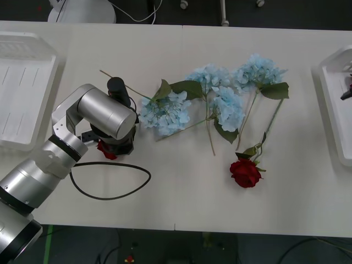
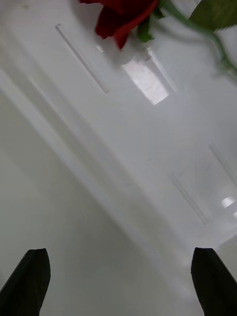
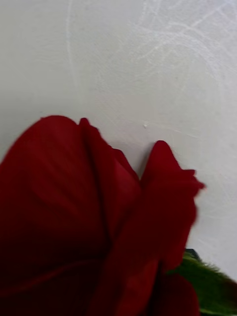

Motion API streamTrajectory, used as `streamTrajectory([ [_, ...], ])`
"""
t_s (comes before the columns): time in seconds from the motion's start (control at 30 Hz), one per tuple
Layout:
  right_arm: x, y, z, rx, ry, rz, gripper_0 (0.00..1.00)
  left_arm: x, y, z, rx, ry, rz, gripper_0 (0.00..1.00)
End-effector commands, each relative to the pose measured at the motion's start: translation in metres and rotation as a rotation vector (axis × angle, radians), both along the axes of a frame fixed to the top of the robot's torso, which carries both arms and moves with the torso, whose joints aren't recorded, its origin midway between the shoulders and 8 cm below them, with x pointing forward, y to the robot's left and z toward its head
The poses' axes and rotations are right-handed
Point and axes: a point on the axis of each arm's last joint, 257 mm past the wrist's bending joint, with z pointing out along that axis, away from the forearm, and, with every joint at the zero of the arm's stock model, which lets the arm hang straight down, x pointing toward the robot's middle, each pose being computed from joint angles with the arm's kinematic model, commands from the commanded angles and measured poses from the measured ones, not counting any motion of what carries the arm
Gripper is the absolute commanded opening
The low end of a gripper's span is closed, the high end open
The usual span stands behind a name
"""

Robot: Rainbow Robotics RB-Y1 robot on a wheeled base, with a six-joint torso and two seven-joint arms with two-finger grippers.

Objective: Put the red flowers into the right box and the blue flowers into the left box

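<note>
Several blue flowers (image 1: 165,113) lie in a loose cluster mid-table, stems and leaves crossing. One of the red flowers (image 1: 245,173) lies alone in front of them. A second red rose (image 1: 106,152) peeks out from under my left gripper (image 1: 114,144), which points down at the table right over it; this rose (image 3: 94,222) sits very close in the left wrist view. My right gripper (image 2: 120,254) hangs open over the floor of the right box (image 2: 148,163), where another red rose (image 2: 123,17) lies. The left box (image 1: 22,93) stands at the far left, the right box (image 1: 335,115) at the right edge.
A black cable (image 1: 110,184) hangs in a loop from my left arm, above the table. A thin bare stem (image 1: 124,83) runs behind the left wrist toward the blue cluster. The table's front edge is near.
</note>
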Motion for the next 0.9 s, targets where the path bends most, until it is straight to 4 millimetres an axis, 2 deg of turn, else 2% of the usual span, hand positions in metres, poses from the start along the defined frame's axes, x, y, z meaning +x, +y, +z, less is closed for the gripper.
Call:
streamTrajectory([
  [0.03,0.012,0.076,0.025,0.240,-0.042,-0.178,0.82,-0.008,0.006,-0.009,0.011,0.022,-0.034,0.00],
  [0.13,0.009,0.128,0.032,0.431,-0.025,-0.349,0.83,-0.005,0.007,-0.002,-0.003,0.012,-0.034,0.00],
  [0.23,0.002,0.158,0.031,0.525,0.003,-0.455,0.83,0.001,0.008,0.014,-0.049,-0.003,-0.019,0.00],
  [0.33,-0.010,0.185,0.020,0.625,0.047,-0.638,0.83,0.009,0.013,0.059,-0.138,-0.043,-0.001,0.00],
  [0.37,-0.012,0.187,0.017,0.641,0.056,-0.677,0.83,0.011,0.013,0.069,-0.160,-0.051,0.002,0.00],
  [0.43,-0.014,0.195,0.009,0.706,0.073,-0.801,0.83,0.016,0.023,0.108,-0.240,-0.088,0.019,0.00],
  [0.47,-0.015,0.197,0.005,0.720,0.079,-0.833,0.82,0.017,0.025,0.120,-0.265,-0.101,0.024,0.00],
  [0.53,-0.016,0.205,-0.002,0.766,0.094,-0.931,0.83,0.021,0.041,0.162,-0.362,-0.152,0.040,0.00],
  [0.57,-0.017,0.208,-0.004,0.777,0.101,-0.949,0.83,0.021,0.045,0.173,-0.385,-0.164,0.038,0.00],
  [0.63,-0.017,0.214,-0.004,0.829,0.117,-1.038,0.83,0.020,0.064,0.208,-0.469,-0.211,0.028,0.00],
  [0.67,-0.017,0.215,-0.005,0.840,0.123,-1.061,0.82,0.019,0.069,0.216,-0.483,-0.224,0.018,0.00],
  [0.73,-0.017,0.220,-0.006,0.882,0.136,-1.154,0.83,0.017,0.088,0.247,-0.504,-0.299,-0.044,0.00],
  [0.83,-0.019,0.230,-0.011,0.924,0.163,-1.250,0.83,0.016,0.103,0.270,-0.436,-0.388,-0.203,0.00],
  [0.9,-0.020,0.235,-0.015,0.941,0.174,-1.295,0.83,0.016,0.110,0.276,-0.374,-0.416,-0.277,0.00],
])
